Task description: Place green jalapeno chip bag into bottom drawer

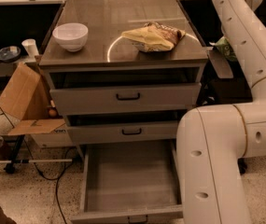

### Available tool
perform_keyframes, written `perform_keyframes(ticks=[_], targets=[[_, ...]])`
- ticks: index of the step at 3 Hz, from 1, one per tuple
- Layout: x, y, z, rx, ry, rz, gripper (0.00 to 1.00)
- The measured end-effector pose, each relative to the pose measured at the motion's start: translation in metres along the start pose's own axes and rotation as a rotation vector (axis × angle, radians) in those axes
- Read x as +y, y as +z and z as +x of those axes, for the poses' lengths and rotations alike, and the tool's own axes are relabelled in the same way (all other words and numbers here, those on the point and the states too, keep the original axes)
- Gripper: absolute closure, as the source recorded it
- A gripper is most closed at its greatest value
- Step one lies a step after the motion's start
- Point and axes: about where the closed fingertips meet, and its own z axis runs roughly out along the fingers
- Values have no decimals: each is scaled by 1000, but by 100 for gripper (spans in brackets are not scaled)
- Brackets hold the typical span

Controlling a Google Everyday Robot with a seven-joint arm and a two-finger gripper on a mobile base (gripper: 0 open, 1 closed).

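Presently, as seen from my remote station: bottom drawer [128,178] pulled well out, its flat grey interior exposed. Green jalapeno chip bag [225,48] shows as a small green patch off the cabinet's right edge, level with the top, against the white arm [216,162] and well above that drawer. Gripper [219,60] sits beside the bag, seen only as a dark piece just under it; the claw is clenched. On the cabinet top [123,13]: white bowl [70,35] at left, tan-yellow chip bag [153,36] at right. Top drawer [125,97] and middle drawer [130,133] each stand slightly ajar.
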Motion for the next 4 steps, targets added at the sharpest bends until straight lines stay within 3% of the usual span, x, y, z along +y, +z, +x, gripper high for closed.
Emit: perform_keyframes(ticks=[2,4], targets=[[0,35,46,167,-14,38,100],[4,69,89,302,-26,38,100]])
